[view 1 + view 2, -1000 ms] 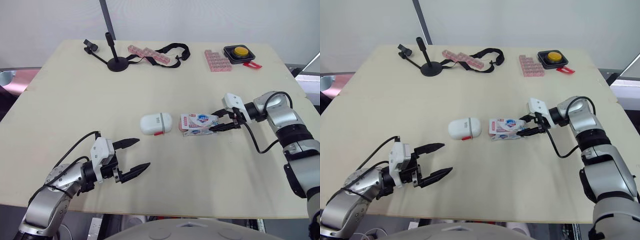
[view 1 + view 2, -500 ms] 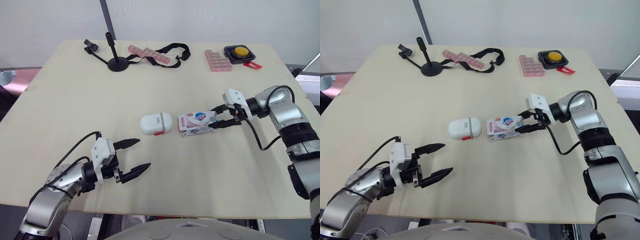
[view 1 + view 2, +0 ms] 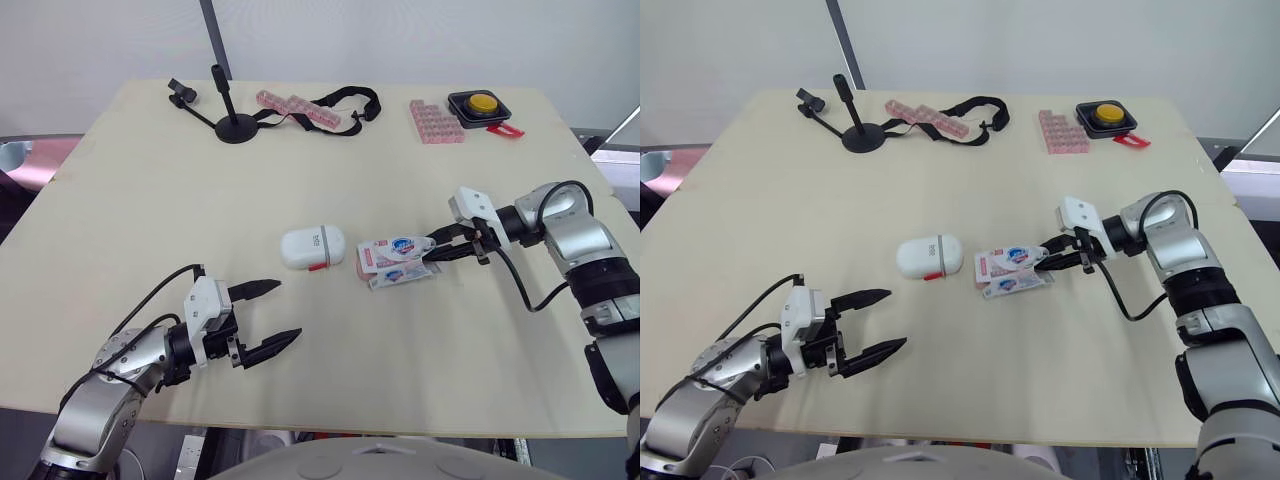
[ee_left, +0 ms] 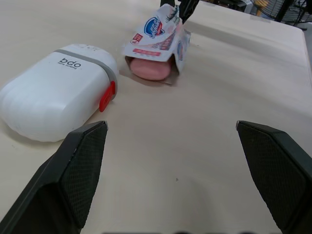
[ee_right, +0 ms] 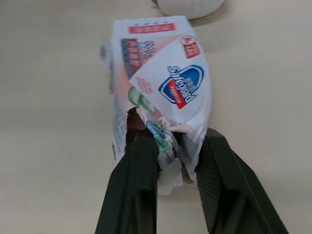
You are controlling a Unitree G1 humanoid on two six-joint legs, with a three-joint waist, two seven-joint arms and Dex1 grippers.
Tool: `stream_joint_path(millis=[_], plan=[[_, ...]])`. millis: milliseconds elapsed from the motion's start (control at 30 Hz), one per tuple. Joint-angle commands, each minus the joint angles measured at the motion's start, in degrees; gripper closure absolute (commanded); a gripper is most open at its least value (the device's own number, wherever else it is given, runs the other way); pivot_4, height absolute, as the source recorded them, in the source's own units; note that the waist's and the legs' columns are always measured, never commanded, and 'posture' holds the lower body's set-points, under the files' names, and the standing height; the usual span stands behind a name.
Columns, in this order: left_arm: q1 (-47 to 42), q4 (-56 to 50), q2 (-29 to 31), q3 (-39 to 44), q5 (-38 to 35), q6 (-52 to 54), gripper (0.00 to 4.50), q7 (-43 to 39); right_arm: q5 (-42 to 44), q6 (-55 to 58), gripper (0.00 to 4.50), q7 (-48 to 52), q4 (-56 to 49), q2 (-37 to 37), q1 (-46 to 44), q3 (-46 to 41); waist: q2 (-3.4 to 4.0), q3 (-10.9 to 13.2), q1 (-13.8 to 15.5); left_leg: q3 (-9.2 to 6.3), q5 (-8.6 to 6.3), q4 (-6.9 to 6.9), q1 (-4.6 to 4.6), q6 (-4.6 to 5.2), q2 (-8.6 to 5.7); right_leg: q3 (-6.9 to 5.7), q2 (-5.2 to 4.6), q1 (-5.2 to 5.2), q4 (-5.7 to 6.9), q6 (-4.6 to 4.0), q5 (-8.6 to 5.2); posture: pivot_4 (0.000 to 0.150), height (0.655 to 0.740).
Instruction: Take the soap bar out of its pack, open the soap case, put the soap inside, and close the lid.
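Observation:
A white oval soap case [image 3: 312, 247] with a grey band and red latch lies shut at the table's middle. Just to its right lies the soap pack [image 3: 395, 262], white with a blue logo. Its open end faces the case, and the pink soap bar [image 4: 148, 69] shows inside it. My right gripper [image 3: 432, 250] is shut on the pack's crumpled tail end [image 5: 165, 146], which is raised a little off the table. My left gripper [image 3: 272, 312] hovers open near the front edge, left of the case, holding nothing.
At the back of the table [image 3: 150, 200] stand a black clip stand [image 3: 232, 118], a black strap with pink blocks [image 3: 312, 108], a pink block tray [image 3: 435, 121] and a yellow button box [image 3: 480, 104]. Bare tabletop lies between my two grippers.
My right gripper has dragged the pack slightly toward the front edge, tail end still raised. The left arm and the case have stayed put.

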Motion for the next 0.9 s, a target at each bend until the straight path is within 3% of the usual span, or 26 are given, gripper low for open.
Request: stream_joint_path(millis=[33,400,900], plan=[[0.13,-0.19,0.04,0.54,0.15,-1.4,0.0,-0.31,1.28,0.26,3.24,1.46,-1.69,-1.01,0.42,-2.11,0.0,0.0,-0.01,0.0,0.0,0.0,0.0,0.0,0.0,0.0,0.0,0.0,0.0,0.0,0.0,0.15,0.7395],[0.95,0.13,0.15,0.72,0.47,-2.15,0.0,-0.27,1.94,1.49,3.24,-0.54,-3.28,-2.24,-0.76,-5.08,0.0,0.0,0.08,0.0,0.0,0.0,-0.01,0.0,0.0,0.0,0.0,0.0,0.0,0.0,0.0,0.15,0.7395],[0.11,1.22,0.16,0.21,0.62,-2.21,0.0,-0.61,2.97,3.03,3.24,-5.0,-15.01,-7.02,4.5,-10.13,0.01,-0.01,0.24,0.0,0.0,0.0,0.03,0.0,0.0,0.11,0.0,0.0,0.01,0.01,0.0,0.15,0.7395]])
